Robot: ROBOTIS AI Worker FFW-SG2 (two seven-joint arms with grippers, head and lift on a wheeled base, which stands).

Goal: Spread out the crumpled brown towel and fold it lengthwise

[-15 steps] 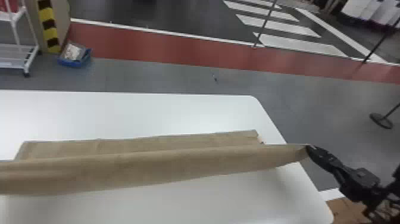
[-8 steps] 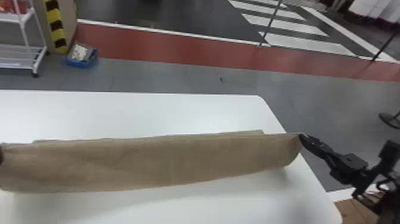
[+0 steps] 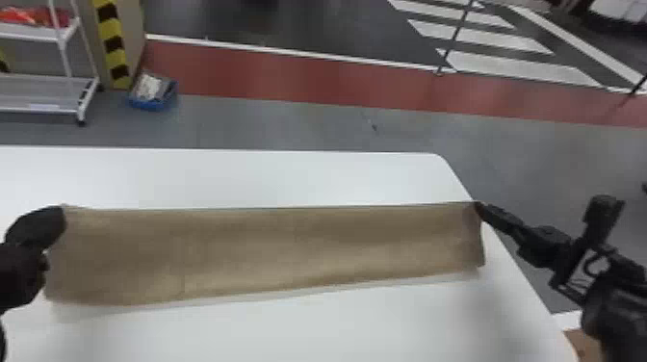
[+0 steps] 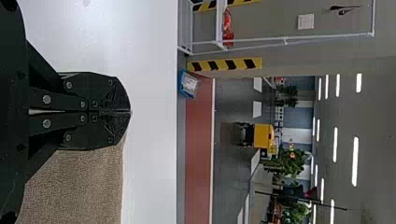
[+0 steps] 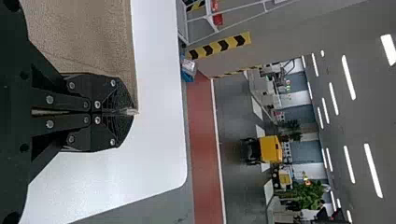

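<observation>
The brown towel (image 3: 269,250), a soft long strip with a fine nubbly weave and faint creases, spans the smooth white round-cornered table (image 3: 337,327). Over the table, the black flat-fingered left gripper (image 3: 61,217) and its right twin, the right gripper (image 3: 477,207), each pinch a corner tightly; the far layer that showed beyond the held edge a second ago is now almost covered.

From my station I see a white tabletop (image 3: 337,178) with a rounded far right corner. Beyond it I make out grey floor (image 3: 289,122), a red strip (image 3: 313,79), then darker floor (image 3: 337,24) with white stripes (image 3: 520,65). Past the tabletop's left part I spot a white rack (image 3: 38,32), yellow-and-black striping (image 3: 113,29) and a blue bin (image 3: 151,103). Farther beyond it I get a yellow machine (image 4: 264,136), green plants (image 4: 292,161) and lit ceiling strips (image 4: 355,161).
</observation>
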